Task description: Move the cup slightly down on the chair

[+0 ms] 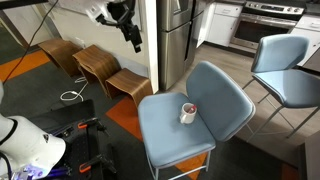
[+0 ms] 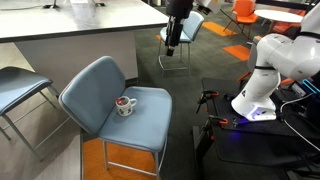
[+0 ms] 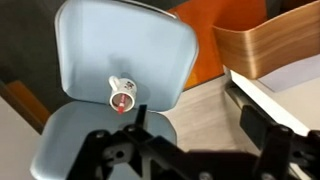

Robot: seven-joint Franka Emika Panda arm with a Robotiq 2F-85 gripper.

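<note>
Toward the back of the seat, close to where the cushion meets the curved backrest, the small white cup (image 1: pixel 187 112) with its red inside stands on the light-blue padded chair (image 1: pixel 170 135). In both exterior views it sits roughly midway across the seat's width, and nothing touches it.

High above and well apart from the cup hangs the Robotiq gripper (image 1: pixel 133 40), at about 11 o'clock from the cup in that exterior view and at about 1 o'clock in the exterior view taken from the chair's other side (image 2: pixel 172 42). In the wrist view its dark fingers (image 3: pixel 140 118) are spread apart with nothing between them, and the cup (image 3: pixel 122 93) lies at about 11 o'clock from them, above the backrest.

Curved wooden stools (image 1: pixel 100 65) stand at 10 o'clock from the chair, and a second blue chair (image 1: pixel 285 65) on thin legs at 2 o'clock.
</note>
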